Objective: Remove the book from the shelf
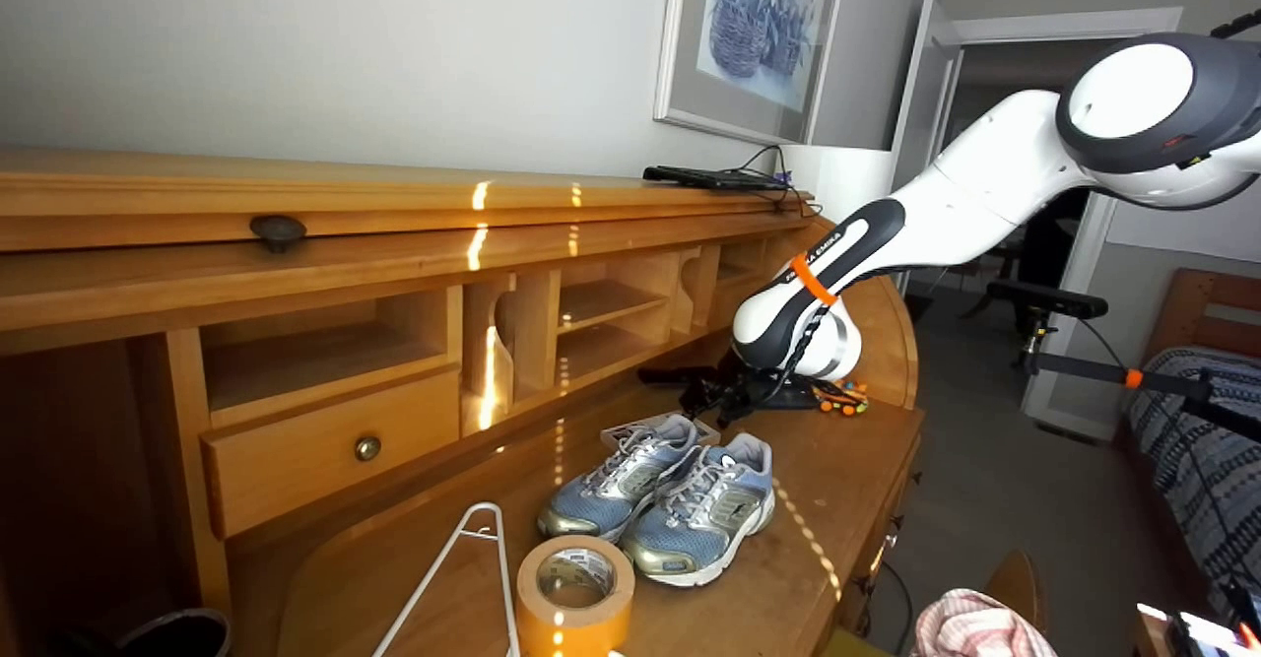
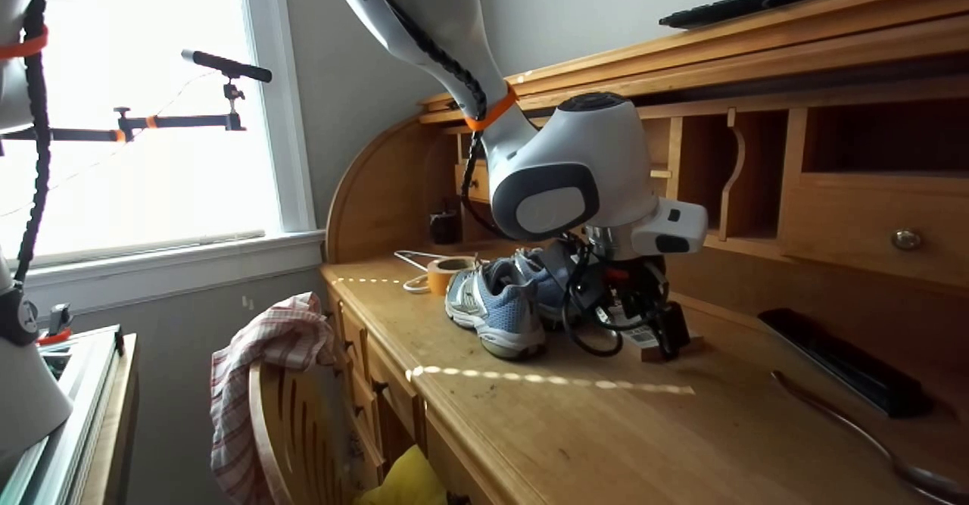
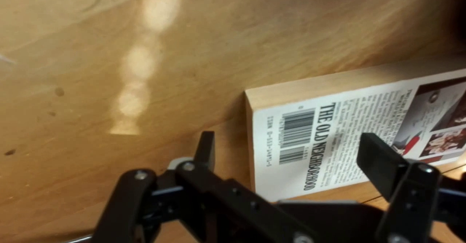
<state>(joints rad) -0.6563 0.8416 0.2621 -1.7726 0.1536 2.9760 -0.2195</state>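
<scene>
In the wrist view, see only part of the paperback The Old Neighborhood [image 3: 342, 126]: cut off at the right edge, covered along the lower side by the gripper [image 3: 285, 141]. Cannot read the small print. In an exterior view, catch just pale slivers behind the pair of blue-and-silver running shoes [image 1: 699, 514]; in an exterior view, make out a corner of the cover [image 2: 640, 336] past dark gripper parts.

Lying flat on the roll-top desk [image 2: 575, 437], back cover up: white, with bold black title, barcode [image 3: 297, 128], ISBN, a block of text and, toward the cut-off end, colour photographs with a red patch; bordered by tan page edges.

See the jaws standing wide apart. Find one fingertip [image 3: 378, 159] in front of the text, the other fingertip [image 3: 205, 150] beyond the barcode end, over the desk. Cannot tell of contact with the cover.
</scene>
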